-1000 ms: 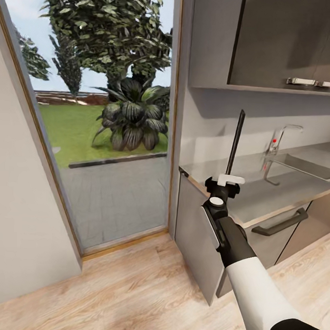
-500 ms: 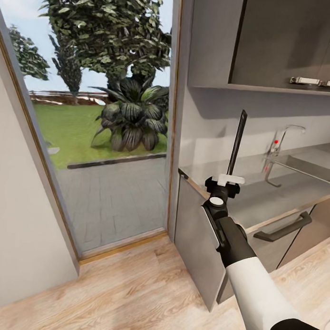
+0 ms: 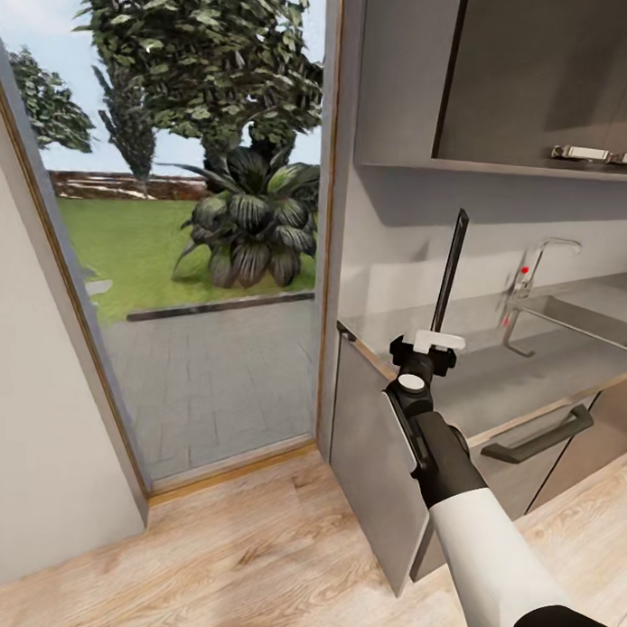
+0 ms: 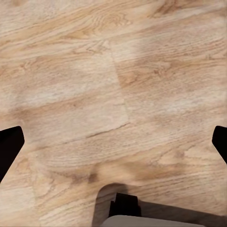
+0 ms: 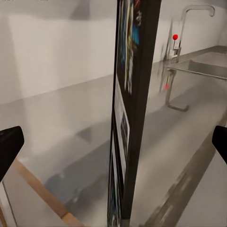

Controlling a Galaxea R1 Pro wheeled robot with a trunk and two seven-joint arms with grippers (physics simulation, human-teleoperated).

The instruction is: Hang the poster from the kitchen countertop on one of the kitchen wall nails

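Note:
The poster [image 3: 449, 268] stands upright and edge-on as a dark slat over the grey kitchen countertop [image 3: 529, 357]. In the right wrist view the poster [image 5: 135, 109] shows its black frame and a sliver of colourful art. My right gripper [image 3: 427, 345] is at the poster's lower end, its dark fingertips [image 5: 9, 146] spread wide on either side of the frame, open and not touching it. The poster's bottom edge is hidden behind the gripper. My left gripper [image 4: 113, 142] hangs open over the wooden floor [image 4: 113, 71], holding nothing.
The steel sink [image 3: 576, 315] and slim tap [image 3: 532, 262] sit to the right on the counter. Dark wall cabinets [image 3: 539, 77] hang above it, and base cabinets with a handle [image 3: 536, 425] stand below. A glass door [image 3: 198, 255] to a garden is at the left.
The head camera has drifted slightly, so the door frame sits a little further left. My right arm and the poster keep the same pose.

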